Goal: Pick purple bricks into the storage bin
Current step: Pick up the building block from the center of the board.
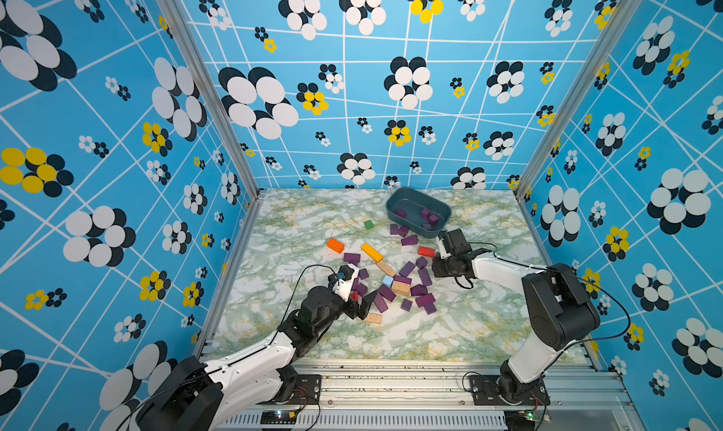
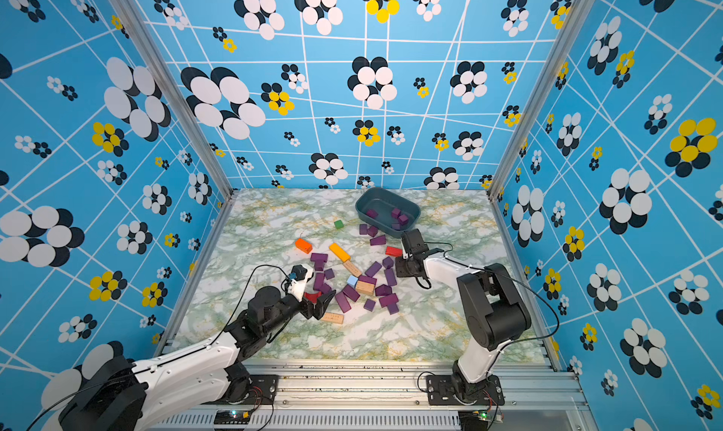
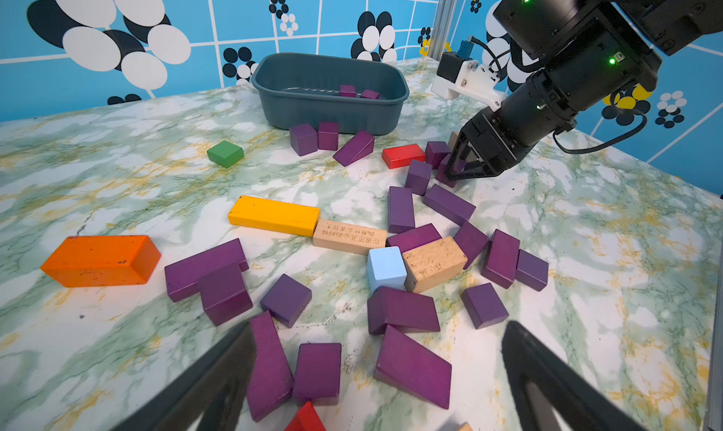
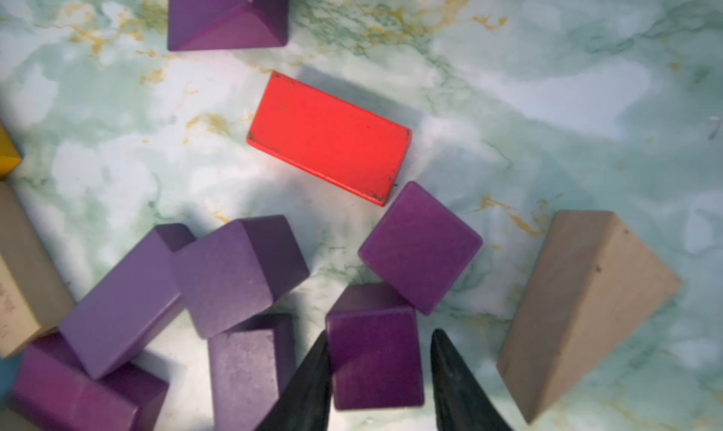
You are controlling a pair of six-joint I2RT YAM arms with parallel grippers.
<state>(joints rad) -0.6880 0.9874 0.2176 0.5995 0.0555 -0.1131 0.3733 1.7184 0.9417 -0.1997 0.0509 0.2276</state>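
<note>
Purple cube (image 4: 375, 362) is flanked by the narrow-set jaws of the right gripper (image 4: 378, 333); a firm clamp cannot be confirmed. Just beyond, toward the far edge of the table (image 1: 352, 343), the storage bin (image 1: 412, 230) is placed. The left gripper (image 3: 377, 327) is held wide apart.

The purple bricks (image 3: 401, 210), matte cubes, bars and wedges, lay scattered in a loose, untidy heap; three sat just beside the slate-blue storage bin (image 3: 332, 114), which held perhaps four more
</note>
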